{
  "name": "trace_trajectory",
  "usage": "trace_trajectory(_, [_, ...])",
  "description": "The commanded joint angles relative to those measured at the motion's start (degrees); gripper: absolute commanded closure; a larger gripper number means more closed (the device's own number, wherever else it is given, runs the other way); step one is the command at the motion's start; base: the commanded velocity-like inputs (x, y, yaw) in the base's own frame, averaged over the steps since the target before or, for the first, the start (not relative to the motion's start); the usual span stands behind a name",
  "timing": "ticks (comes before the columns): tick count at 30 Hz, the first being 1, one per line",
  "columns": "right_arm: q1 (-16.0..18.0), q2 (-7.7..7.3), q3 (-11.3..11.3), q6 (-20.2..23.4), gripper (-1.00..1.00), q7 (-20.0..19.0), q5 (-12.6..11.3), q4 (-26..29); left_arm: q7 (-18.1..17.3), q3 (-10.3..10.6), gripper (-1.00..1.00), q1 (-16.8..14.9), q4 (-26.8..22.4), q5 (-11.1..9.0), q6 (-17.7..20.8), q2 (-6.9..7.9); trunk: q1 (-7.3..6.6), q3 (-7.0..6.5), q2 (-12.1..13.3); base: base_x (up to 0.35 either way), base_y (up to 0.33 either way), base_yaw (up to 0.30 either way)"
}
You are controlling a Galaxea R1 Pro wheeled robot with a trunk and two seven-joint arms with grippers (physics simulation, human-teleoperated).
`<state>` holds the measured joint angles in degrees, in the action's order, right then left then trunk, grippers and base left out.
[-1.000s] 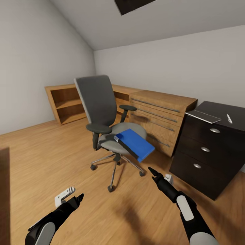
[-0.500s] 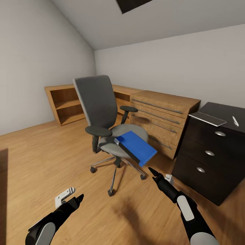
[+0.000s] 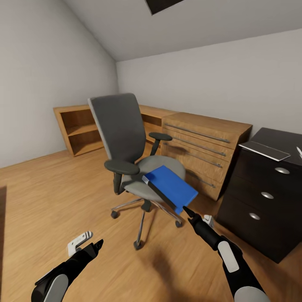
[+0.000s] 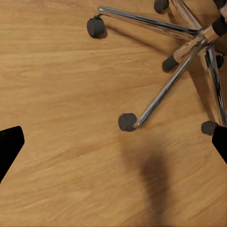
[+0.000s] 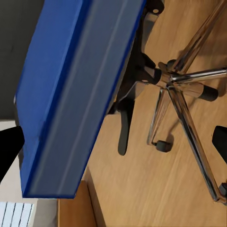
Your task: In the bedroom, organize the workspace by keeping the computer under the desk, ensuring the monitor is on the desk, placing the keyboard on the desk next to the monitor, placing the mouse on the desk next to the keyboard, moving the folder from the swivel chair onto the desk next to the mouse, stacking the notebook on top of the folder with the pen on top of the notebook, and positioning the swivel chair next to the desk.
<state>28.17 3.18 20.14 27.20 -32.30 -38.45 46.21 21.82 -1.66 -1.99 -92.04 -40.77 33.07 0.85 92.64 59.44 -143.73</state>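
The grey swivel chair [image 3: 121,138] stands mid-floor, its seat turned toward the desk [image 3: 279,138] with dark drawers at the right. A bright blue folder [image 3: 172,184] lies on the seat and overhangs its front edge. On the black desk top rest a thin grey notebook [image 3: 264,150] and, at the picture's edge, a white pen [image 3: 299,152]. My right gripper [image 3: 188,213] is open just below the folder's overhanging corner, and the folder's [image 5: 71,99] edge looms close in the right wrist view. My left gripper [image 3: 97,244] is open, low over the floor, near the chair's chrome base [image 4: 165,90].
A light wooden drawer cabinet [image 3: 205,144] stands against the back wall behind the chair, beside a low open wooden shelf [image 3: 79,128] in the corner. Wooden floor [image 3: 50,197] stretches to the left. The chair's casters [image 4: 126,122] lie close ahead of my left gripper.
The whole view has shifted: the camera has come nearer to the chair, which looks larger, and the desk has slid right. My right gripper now sits closer to the folder's corner.
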Motion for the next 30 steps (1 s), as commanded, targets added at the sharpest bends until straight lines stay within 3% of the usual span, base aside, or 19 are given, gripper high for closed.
trace_trajectory(1, [0.0, 0.10, 0.3, 0.5, -1.00, -0.1, -0.3, 0.0, 0.5, 0.0, -1.00, 0.0, -0.1, -0.6, 0.2, 0.02, 0.01, 0.06, 0.0, 0.208, 0.041, 0.000])
trace_trajectory(23, [0.0, 0.18, 0.2, 0.4, -1.00, 0.0, -0.1, -0.1, 0.6, 0.1, -1.00, 0.0, 1.4, -0.8, 0.1, -0.19, 0.01, 0.06, 0.0, 0.051, 0.029, 0.000])
trace_trajectory(30, [0.0, 0.18, 0.2, 0.4, -1.00, 0.0, -0.1, -0.1, 0.6, 0.1, -1.00, 0.0, 1.4, -0.8, 0.1, -0.23, -0.07, -0.61, 0.0, 0.000, 0.000, 0.000])
